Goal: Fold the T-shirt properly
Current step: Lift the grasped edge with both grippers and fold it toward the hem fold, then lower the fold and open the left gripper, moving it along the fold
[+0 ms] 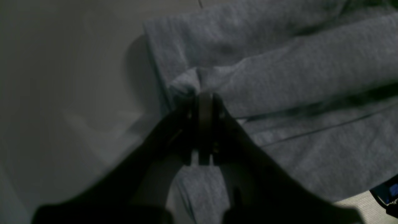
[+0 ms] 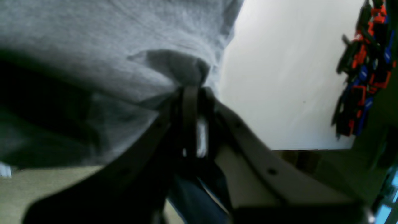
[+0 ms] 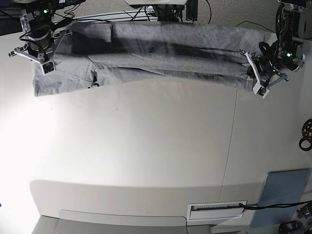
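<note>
The heather-grey T-shirt (image 3: pixel 156 53) is stretched in a long band across the far end of the white table (image 3: pixel 146 146), plain side showing, with only a bit of black print visible at the lower edge. My left gripper (image 3: pixel 254 73) holds its end on the right of the base view. In the left wrist view this gripper (image 1: pixel 205 95) is shut on a bunched fold of the T-shirt (image 1: pixel 279 71). My right gripper (image 3: pixel 46 61) holds the other end. In the right wrist view it (image 2: pixel 192 90) is shut on a pinch of the T-shirt (image 2: pixel 93 37). A flap hangs below (image 3: pixel 63 83).
A seam (image 3: pixel 233 146) runs down the table. A blue-grey pad (image 3: pixel 285 190) lies at the near right corner, and a black ring (image 3: pixel 306 134) at the right edge. Cables (image 3: pixel 146 12) run behind the shirt. Orange, blue and black gear (image 2: pixel 360 68) sits beyond the table edge.
</note>
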`<state>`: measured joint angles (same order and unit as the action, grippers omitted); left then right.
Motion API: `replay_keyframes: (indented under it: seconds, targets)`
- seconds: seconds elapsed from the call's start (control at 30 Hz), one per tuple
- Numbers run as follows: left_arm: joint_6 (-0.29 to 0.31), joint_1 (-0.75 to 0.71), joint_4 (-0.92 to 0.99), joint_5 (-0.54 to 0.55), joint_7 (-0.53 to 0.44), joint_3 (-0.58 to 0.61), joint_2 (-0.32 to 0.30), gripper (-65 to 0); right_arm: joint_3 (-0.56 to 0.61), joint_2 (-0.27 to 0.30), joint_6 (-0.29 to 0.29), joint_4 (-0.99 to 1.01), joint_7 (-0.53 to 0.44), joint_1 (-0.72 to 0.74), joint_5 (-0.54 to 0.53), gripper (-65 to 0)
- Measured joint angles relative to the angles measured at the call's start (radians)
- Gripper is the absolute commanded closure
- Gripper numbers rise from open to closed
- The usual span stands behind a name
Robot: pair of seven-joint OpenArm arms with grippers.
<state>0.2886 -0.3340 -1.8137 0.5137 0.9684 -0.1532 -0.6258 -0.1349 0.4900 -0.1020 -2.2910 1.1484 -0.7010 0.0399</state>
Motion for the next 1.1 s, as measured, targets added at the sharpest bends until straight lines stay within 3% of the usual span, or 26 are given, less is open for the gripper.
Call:
replay_keyframes:
  seconds: [0.07,0.23,0.33,0.5,0.7,0.8,1.0,1.1]
  targets:
    - [0.000,0.000,0.000,0.000,0.000,0.000,0.000,-1.9,0.000,-0.006,-0.004,0.000,0.000,-0.002,0.003,-9.9]
    - [0.000,0.000,0.000,-0.006,0.001,0.000,0.000,-23.9,0.000,-0.006,-0.027,0.000,0.000,-0.020,0.003,-9.9]
    - [0.000,0.000,0.000,-0.007,0.000,0.000,0.000,-30.0,0.000,-0.005,-0.026,0.000,0.000,-0.019,0.004,-9.9]
    - [-0.054,0.000,0.000,-0.007,-0.011,0.000,0.000,-30.1,0.000,-0.006,-0.026,0.000,-0.001,-0.019,0.004,-9.9]
    - [-0.069,-0.008,0.003,-0.015,-0.028,0.000,0.000,-30.1,0.000,-0.005,-0.025,0.000,-0.027,-0.019,0.004,-9.9]
    - [-0.084,-0.008,0.036,-0.014,-0.028,0.000,0.002,-30.1,0.000,-0.005,0.009,0.000,-0.042,-0.019,0.005,-9.9]
    - [-0.075,-0.009,0.101,0.045,-0.057,-0.060,0.028,-30.1,0.000,-0.006,0.035,0.000,-0.047,-0.019,0.008,-9.9]
    - [-0.020,-0.010,0.120,0.132,-0.057,-0.151,0.051,-30.1,0.000,-0.005,0.035,0.000,-0.047,-0.019,0.006,-9.9]
